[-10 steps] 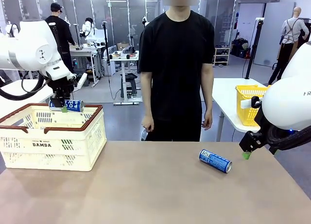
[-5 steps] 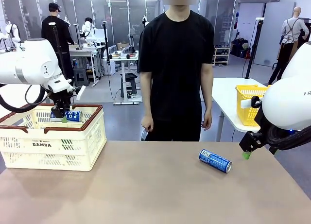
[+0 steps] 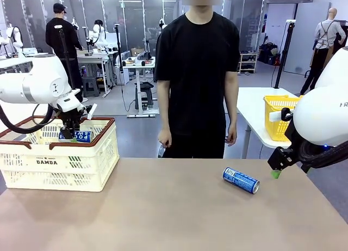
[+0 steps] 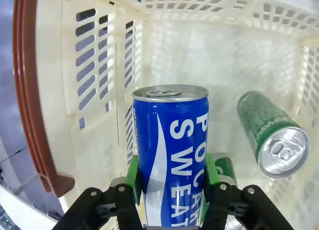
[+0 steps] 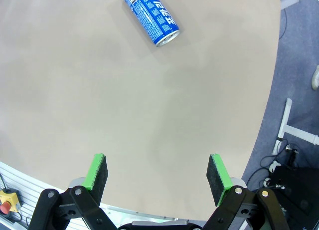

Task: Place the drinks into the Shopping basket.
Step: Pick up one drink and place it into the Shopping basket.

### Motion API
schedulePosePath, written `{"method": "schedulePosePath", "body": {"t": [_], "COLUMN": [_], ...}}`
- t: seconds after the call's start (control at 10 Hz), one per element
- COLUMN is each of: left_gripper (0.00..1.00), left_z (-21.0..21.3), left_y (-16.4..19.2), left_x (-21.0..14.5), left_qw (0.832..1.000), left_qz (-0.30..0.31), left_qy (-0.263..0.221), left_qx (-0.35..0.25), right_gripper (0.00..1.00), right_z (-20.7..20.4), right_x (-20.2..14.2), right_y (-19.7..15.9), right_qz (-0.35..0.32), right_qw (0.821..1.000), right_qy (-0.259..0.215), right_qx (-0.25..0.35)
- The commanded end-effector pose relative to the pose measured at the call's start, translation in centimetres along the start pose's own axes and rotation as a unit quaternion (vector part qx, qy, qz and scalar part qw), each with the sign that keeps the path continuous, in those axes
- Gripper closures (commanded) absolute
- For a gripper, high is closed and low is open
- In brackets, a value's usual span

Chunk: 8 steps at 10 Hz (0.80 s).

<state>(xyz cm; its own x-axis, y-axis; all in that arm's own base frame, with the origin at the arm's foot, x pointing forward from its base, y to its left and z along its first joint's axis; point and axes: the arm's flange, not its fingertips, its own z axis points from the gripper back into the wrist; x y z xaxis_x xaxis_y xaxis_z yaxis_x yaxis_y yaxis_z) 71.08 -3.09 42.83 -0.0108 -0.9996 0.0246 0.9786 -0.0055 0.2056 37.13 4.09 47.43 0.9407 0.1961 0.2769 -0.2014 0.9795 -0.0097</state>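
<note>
With left gripper [image 4: 172, 176] clamped on blue Pocari can [image 4: 172, 132] inside Shopping basket [image 3: 70, 169], right gripper [image 5: 157, 172] wide and empty: grasp table can [image 3: 241, 180] mid-body; probably light, rigid, slick, roll-prone.

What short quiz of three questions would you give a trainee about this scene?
1. True or false: the left claw is shut on a blue can inside the shopping basket.
2. Where is the green can?
A. standing on the basket's rim
B. lying on the basket's floor
C. on top of the blue can
3. Fill in: the right claw is ___, and the second blue can lies on the table.

Key: 1 true; 2 B; 3 open.
</note>
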Motion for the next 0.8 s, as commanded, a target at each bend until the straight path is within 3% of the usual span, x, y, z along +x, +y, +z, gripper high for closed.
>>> {"method": "schedulePosePath", "body": {"t": [0.0,0.7], "left_gripper": [0.43,0.43], "left_z": [-0.9,-4.2], "left_y": [0.1,-0.9], "left_x": [-0.8,-3.0], "left_qw": [1.0,0.999], "left_qz": [0.004,-0.028], "left_qy": [-0.009,-0.009], "left_qx": [0.019,0.017], "right_gripper": [0.0,0.0], "right_z": [0.1,0.1], "right_x": [0.1,0.1], "right_y": [-0.2,-0.2], "right_qz": [0.009,0.009], "right_qw": [1.0,1.0], "right_qy": [0.002,0.002], "right_qx": [-0.001,-0.001]}}
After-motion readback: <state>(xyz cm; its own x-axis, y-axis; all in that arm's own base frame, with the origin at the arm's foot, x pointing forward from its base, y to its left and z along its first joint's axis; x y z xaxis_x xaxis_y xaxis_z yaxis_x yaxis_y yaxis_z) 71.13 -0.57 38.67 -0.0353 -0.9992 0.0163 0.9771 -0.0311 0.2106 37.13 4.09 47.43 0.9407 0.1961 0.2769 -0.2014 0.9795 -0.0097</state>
